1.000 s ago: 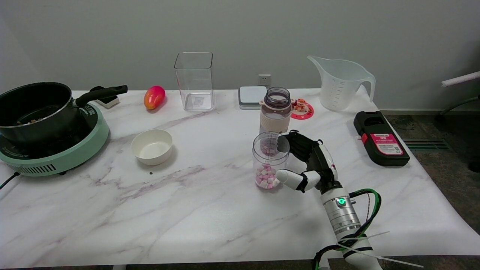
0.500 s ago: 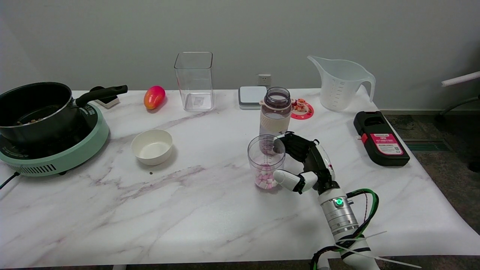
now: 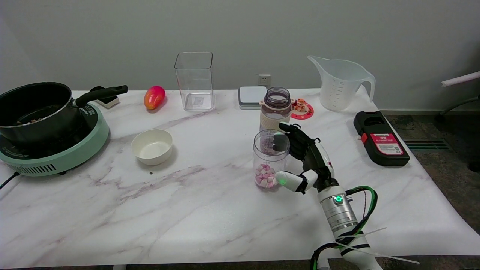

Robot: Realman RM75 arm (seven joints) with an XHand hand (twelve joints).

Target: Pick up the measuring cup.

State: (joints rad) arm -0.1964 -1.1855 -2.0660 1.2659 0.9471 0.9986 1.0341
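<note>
The measuring cup (image 3: 267,165) is a small clear beaker with pink and white pieces in its bottom, standing upright at mid-table. My right hand (image 3: 306,161) reaches in from the lower right and grips it from its right side. The dark fingers (image 3: 290,137) curl around the far side near the rim, one tip showing through the clear wall. The white thumb (image 3: 290,180) presses low on the near right side. I cannot tell whether the cup's base is off the marble.
A bottle (image 3: 276,110) stands right behind the cup. A large clear jug (image 3: 339,84) and a black box (image 3: 380,138) are at the right. A white bowl (image 3: 152,146), a pot on a green cooker (image 3: 56,150), a clear square container (image 3: 194,80) and a mango (image 3: 154,96) lie left.
Half a second ago the cup leaned and sat slightly further left; now it is upright again, a little right. The fingers have opened a little.
</note>
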